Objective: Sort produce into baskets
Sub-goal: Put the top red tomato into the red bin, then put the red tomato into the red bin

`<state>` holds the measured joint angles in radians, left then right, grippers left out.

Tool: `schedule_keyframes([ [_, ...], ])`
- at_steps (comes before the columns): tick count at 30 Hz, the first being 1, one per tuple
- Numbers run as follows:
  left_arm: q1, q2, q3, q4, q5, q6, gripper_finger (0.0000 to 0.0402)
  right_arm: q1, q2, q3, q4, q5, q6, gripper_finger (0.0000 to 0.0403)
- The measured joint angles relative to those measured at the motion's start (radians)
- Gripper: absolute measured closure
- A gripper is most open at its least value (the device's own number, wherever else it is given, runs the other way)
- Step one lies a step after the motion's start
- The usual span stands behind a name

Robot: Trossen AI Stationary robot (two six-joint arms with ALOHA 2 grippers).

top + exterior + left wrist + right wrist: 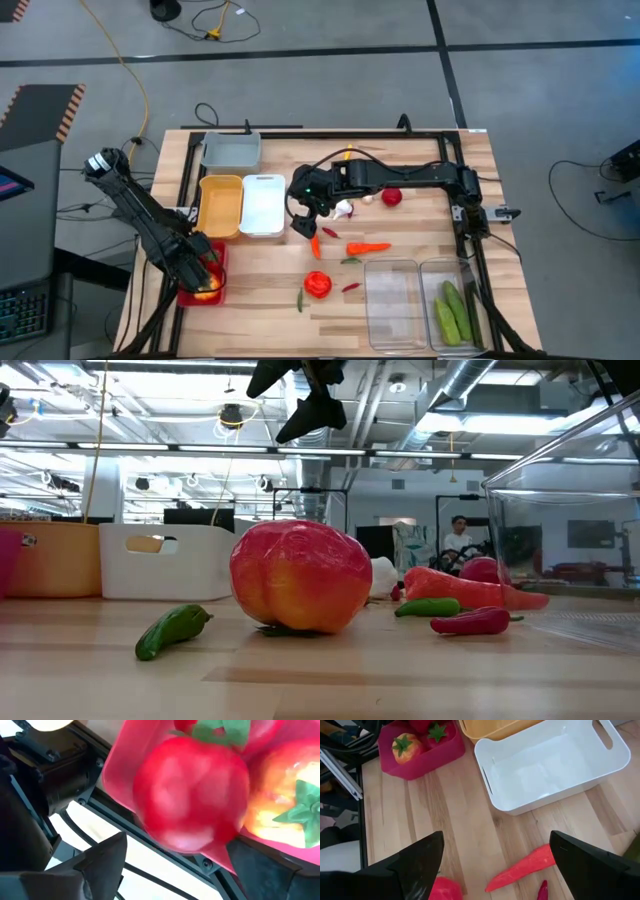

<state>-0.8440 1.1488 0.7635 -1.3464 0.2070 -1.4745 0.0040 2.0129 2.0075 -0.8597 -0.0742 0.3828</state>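
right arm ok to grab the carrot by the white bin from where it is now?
Probably yes. The right gripper hangs open high above the carrot, which lies on bare wood in front of the white bin. Nothing sits between the fingers and it; a small red chili lies close beside its thick end.

Glossy plastic tomato (192, 795), matt wood table (414, 141), smooth white bin (555, 765).

Around my table

I see a yellow cable (130, 75) trailing across the grey floor (300, 90), a keyboard (25, 305) beside me, and a person (459, 538) far back in the room.
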Motion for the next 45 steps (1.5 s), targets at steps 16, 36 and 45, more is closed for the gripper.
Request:
schedule_keyframes([
  [16, 0.0, 0.0, 0.085, -0.058, -0.086, 0.012, 0.0049, -0.045, 0.0, 0.0, -0.203, 0.135, -0.07, 0.0014],
  [36, 0.0, 0.0, 0.202, 0.056, -0.56, 0.146, 0.0049, -0.19, -0.03, 0.0, -0.597, 0.257, -0.148, 0.0014],
  [45, 0.0, 0.0, 0.201, 0.059, -0.586, 0.146, 0.0049, -0.183, -0.132, -0.069, -0.656, 0.332, -0.121, 0.0014],
])
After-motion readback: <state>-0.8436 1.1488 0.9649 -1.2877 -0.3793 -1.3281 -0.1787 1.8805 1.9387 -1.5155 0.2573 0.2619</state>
